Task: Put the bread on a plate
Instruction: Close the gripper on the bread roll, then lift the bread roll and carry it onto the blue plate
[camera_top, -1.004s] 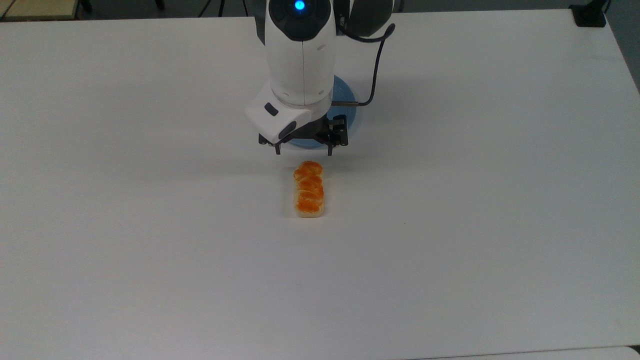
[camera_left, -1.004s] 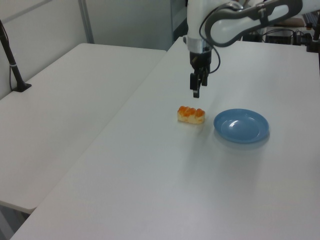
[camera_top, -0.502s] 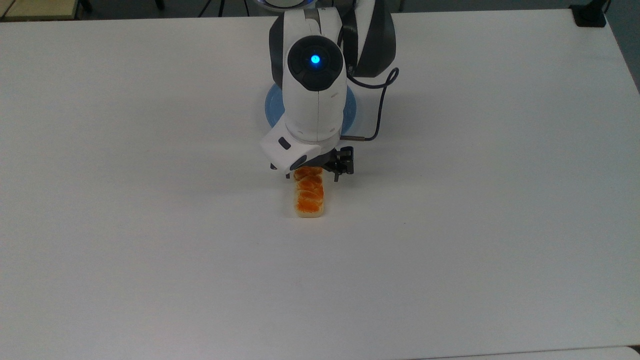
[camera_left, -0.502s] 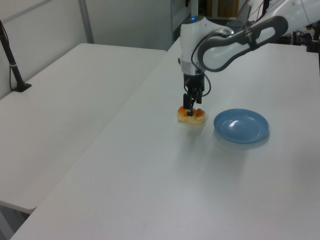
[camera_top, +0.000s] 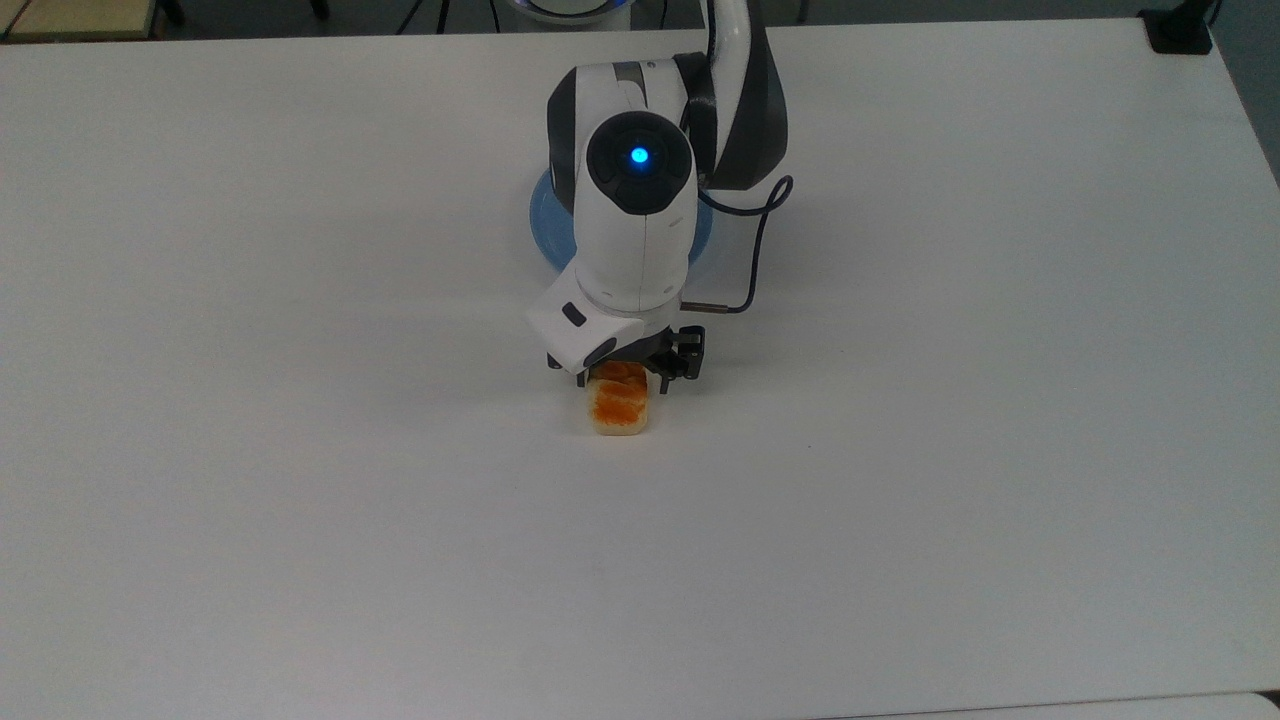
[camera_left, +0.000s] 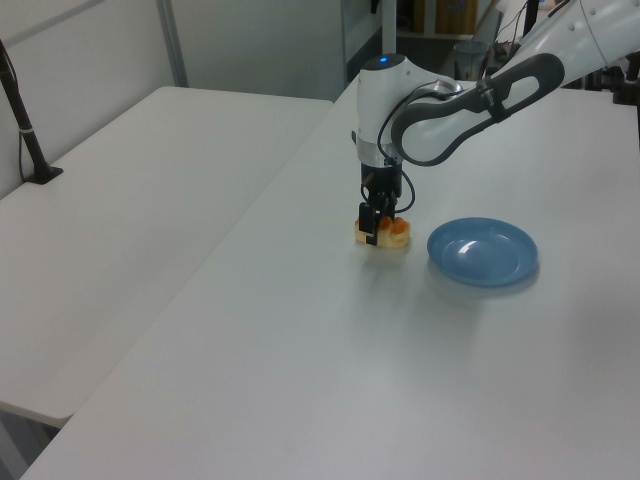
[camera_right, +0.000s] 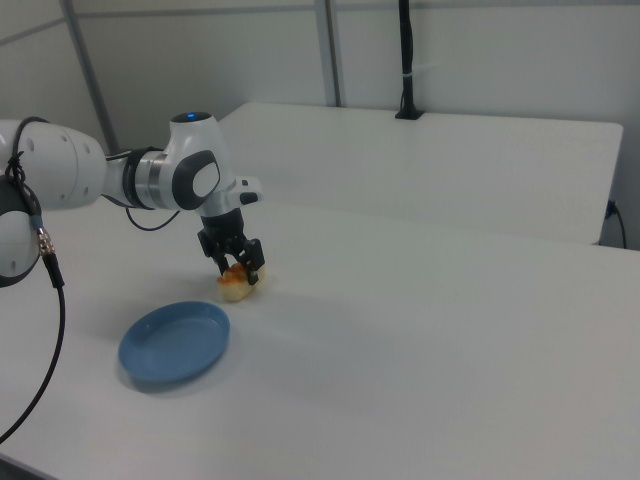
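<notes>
The bread (camera_top: 620, 410), a short loaf with a glossy orange top and pale sides, lies on the white table (camera_top: 300, 500). My gripper (camera_top: 622, 378) is lowered over the loaf's middle, open, with one finger on each long side. In the left view the gripper (camera_left: 378, 232) stands at the bread (camera_left: 396, 234), just left of the plate (camera_left: 483, 251). The light blue plate (camera_top: 545, 236) is mostly hidden behind my arm in the top view. In the right view the gripper (camera_right: 240, 274) straddles the bread (camera_right: 235, 291), above the plate (camera_right: 175, 342).
A black cable (camera_top: 755, 250) loops off the wrist on the top view's right. A second white table (camera_left: 130, 200) adjoins on the left view's left, with a black post (camera_left: 25, 130) at its edge.
The arm has moved a little sideways and come down. The fingers now straddle the loaf's middle. Bread and plate have not moved.
</notes>
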